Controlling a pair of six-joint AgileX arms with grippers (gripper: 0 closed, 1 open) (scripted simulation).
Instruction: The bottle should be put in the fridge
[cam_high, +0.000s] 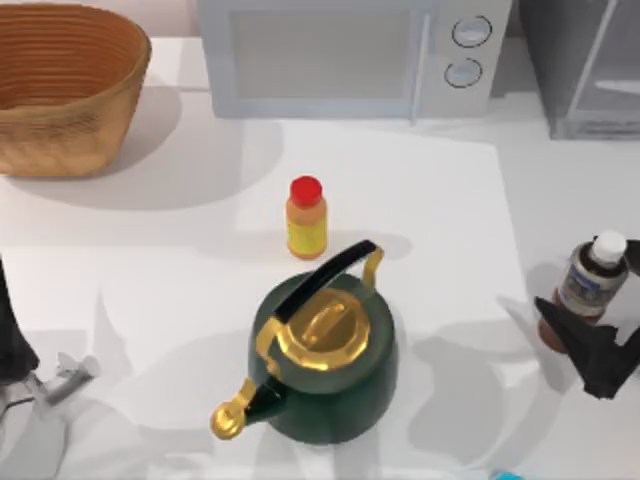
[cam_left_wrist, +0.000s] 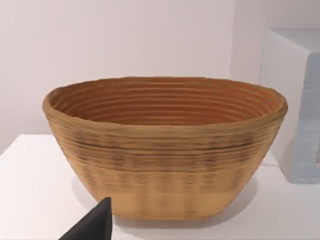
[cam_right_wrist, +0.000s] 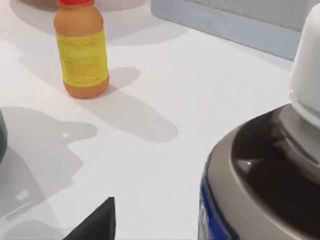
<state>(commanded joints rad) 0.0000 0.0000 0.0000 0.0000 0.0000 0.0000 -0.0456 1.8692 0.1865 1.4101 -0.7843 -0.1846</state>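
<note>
Bottle (cam_high: 592, 282) stands upright at the table's right edge, its base hidden by the right gripper (cam_high: 592, 352); whether the claw grips it cannot be determined. Fridge (cam_high: 585, 65), far right, is cropped.

Bright, even light; soft shadows

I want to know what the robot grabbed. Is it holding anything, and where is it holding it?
It cannot be told. The right gripper is right beside the bottle, low on its body, but a firm grip isn't visible. The left arm sits parked at the table's left edge.
</note>
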